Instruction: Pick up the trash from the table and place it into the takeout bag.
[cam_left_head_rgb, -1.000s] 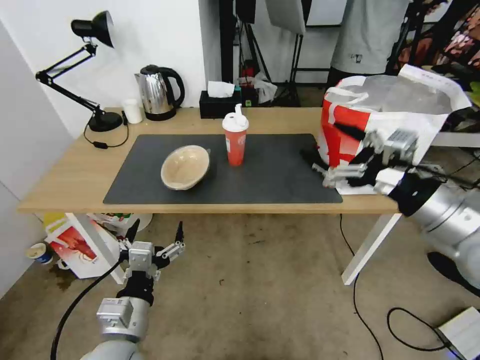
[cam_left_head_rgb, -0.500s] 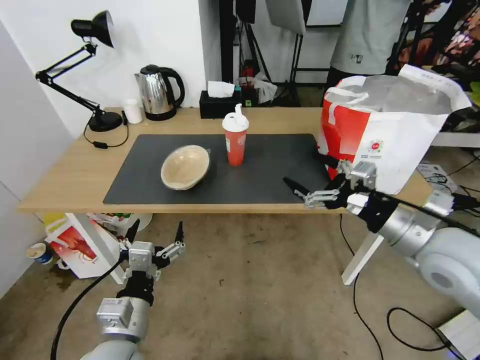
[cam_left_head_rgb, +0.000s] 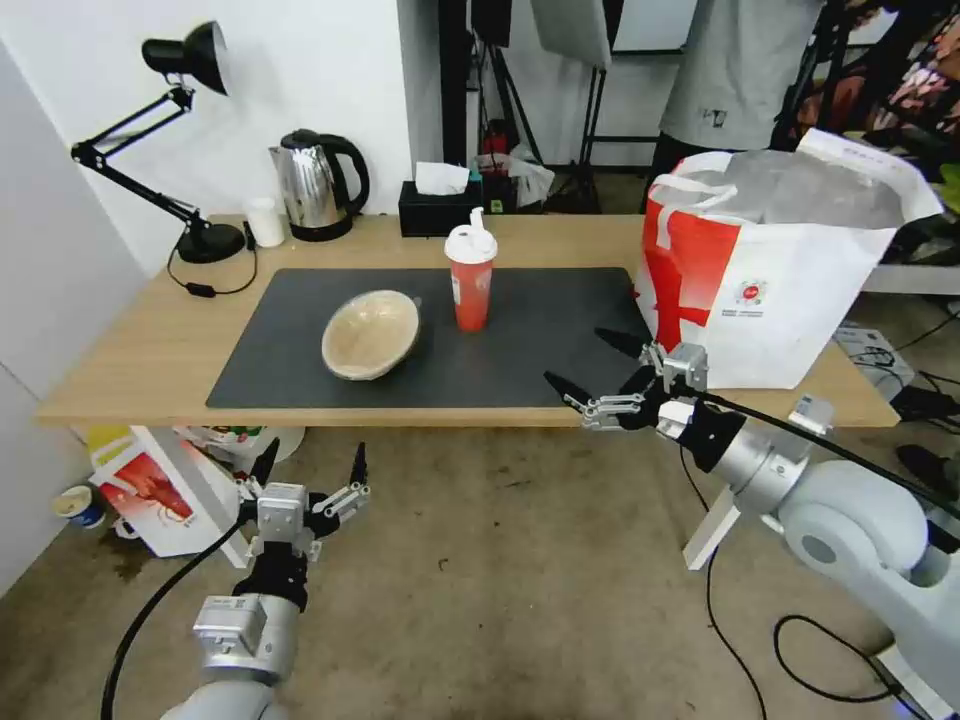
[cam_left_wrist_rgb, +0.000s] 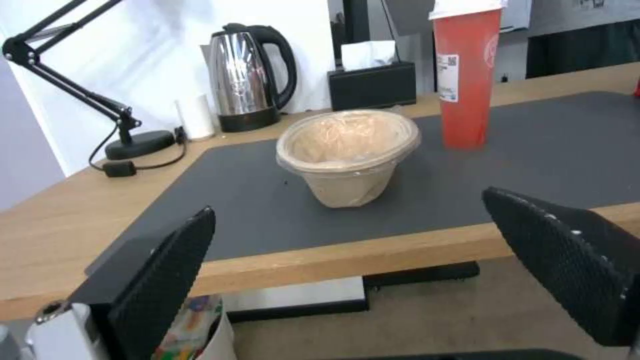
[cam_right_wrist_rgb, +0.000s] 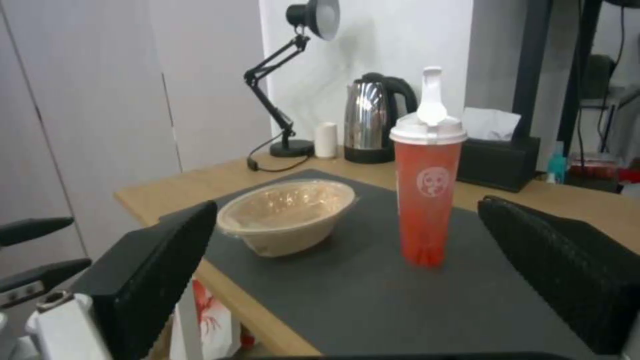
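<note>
The right hand (cam_left_head_rgb: 598, 372) hung wide and empty at the counter (cam_left_head_rgb: 130, 350) edge beside the bag (cam_left_head_rgb: 790, 300), facing the cup (cam_left_head_rgb: 470, 280) with the bowl (cam_left_head_rgb: 370, 335) just past it; a careless reach could topple that tall cup.

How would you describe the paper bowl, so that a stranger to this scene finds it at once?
Find the light-wood table and the dark grey mat on it. On the mat's left half lies the tan paper bowl, upright on its base, left of the tall red cup. It is the mat's only wide, low, beige thing; the cup stands upright and red.
</note>
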